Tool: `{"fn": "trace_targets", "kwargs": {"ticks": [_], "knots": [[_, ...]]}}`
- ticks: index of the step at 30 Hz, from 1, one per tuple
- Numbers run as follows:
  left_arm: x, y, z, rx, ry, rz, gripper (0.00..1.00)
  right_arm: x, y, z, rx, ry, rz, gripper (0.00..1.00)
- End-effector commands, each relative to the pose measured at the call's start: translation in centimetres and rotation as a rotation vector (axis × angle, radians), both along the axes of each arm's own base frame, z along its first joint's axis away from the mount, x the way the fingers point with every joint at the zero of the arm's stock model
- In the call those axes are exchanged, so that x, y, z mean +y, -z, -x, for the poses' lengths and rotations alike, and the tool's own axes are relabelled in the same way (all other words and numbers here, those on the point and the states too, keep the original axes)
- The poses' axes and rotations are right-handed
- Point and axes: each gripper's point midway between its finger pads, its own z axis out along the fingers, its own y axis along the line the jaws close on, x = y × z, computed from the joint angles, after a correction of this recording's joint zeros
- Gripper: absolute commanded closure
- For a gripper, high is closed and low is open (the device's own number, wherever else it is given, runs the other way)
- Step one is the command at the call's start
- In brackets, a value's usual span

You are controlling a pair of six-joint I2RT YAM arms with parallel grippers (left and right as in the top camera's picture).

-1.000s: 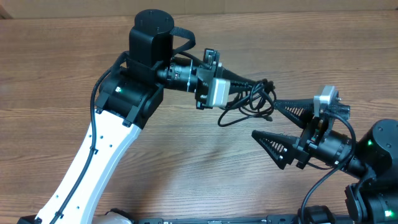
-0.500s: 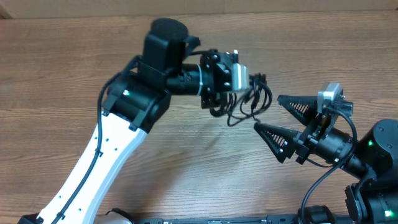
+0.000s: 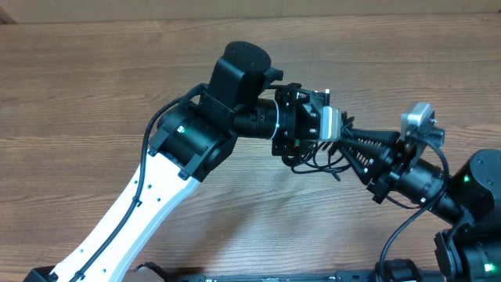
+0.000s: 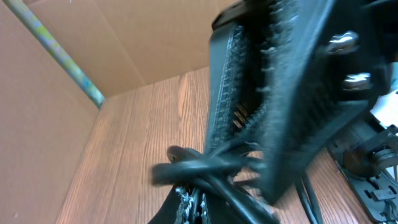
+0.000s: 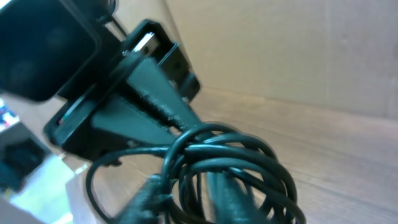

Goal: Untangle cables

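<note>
One cable tangle (image 3: 325,163), one table (image 3: 78,86).

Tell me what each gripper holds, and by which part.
The left gripper holds the cable tangle, pinching strands at its edge, and the right gripper is closing on its loops.

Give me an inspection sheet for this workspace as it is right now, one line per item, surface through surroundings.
Surface: wooden table, plain wood grain.
Job's things: cables, thin and black, looped into one tangle held where the two hands meet.
Clutter: nothing seen.
Hands: left hand shut on the cables; right hand with its fingers drawn nearly together on the same tangle.
Cables: thicker black arm wires run along the arms.
Surroundings: cardboard wall at the table's edge.
</note>
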Motion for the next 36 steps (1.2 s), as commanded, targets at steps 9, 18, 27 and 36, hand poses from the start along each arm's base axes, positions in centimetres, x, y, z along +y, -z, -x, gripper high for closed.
{"fn": "trace_targets", "kwargs": {"ticks": [9,18,27,36], "knots": [[0.6,-1.5,-0.2,-0.046,-0.046,0.01,0.96,-0.5,1.0,-0.4,0.036,0.043,0.018,0.96],[1.4,-0.6,-2.3,-0.014,-0.175,-0.034,0.96,-5.6,4.7,-3.4,0.238,0.431,0.037,0.96],[1.6,-0.5,-2.7,-0.023,-0.207,-0.045,0.96,-7.4,5.5,-3.9,0.286,0.556,0.026,0.96],[3.6,-2.8,-2.8,-0.035,-0.26,0.003,0.96,-9.7,8.3,-3.3,0.41,0.696,0.062,0.96]]}}
